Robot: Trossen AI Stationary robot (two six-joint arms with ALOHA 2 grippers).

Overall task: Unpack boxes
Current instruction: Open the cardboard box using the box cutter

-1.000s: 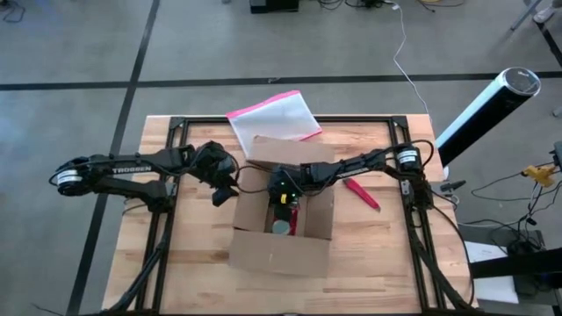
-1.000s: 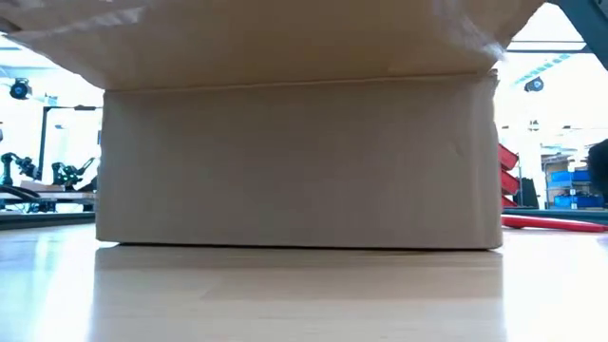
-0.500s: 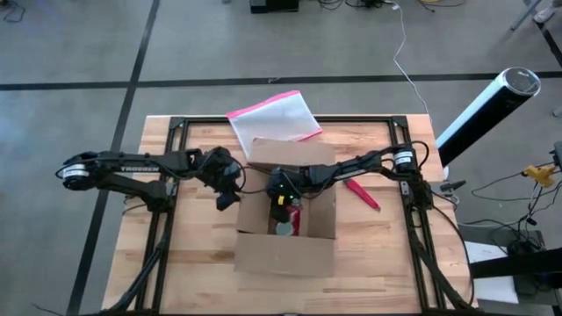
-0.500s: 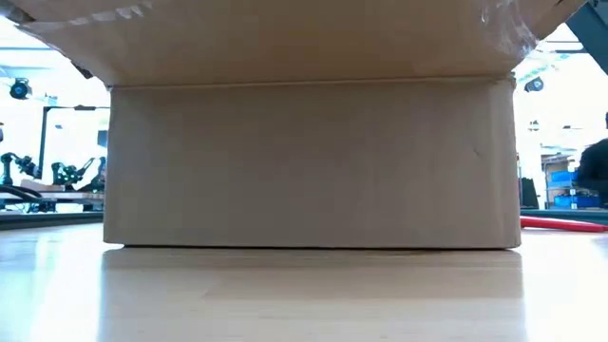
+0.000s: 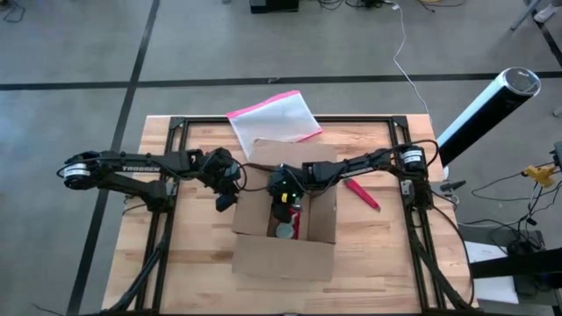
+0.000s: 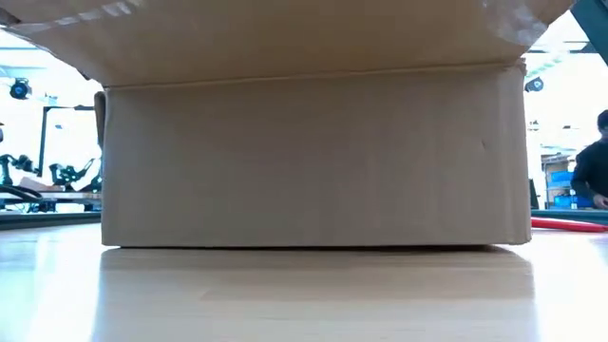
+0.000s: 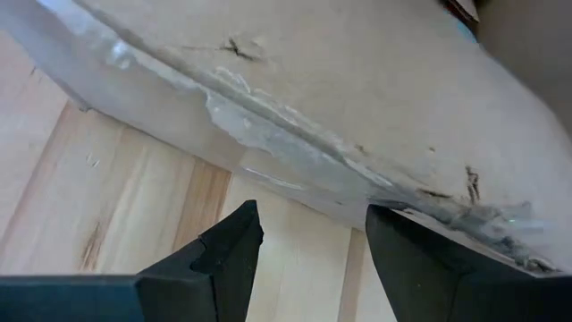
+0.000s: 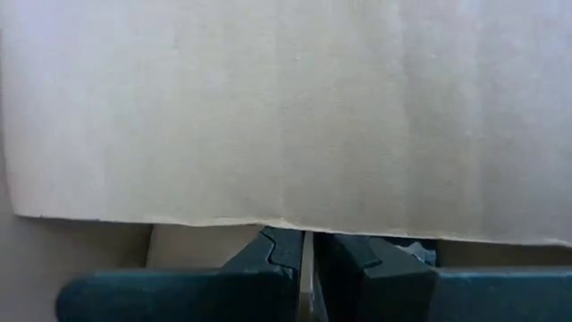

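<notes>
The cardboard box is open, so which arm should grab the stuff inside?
Probably the right. Its gripper is already over the open cardboard box, above the items inside. The left gripper is outside, by the box's left wall, fingers open.

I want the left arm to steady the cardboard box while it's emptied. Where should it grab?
Probably the taped flap edge on the cardboard box, on the left arm's side. The left gripper is open right beside it, and that thin edge suits the fingers. Come in sideways from the left; the right gripper occupies the opening.
</notes>
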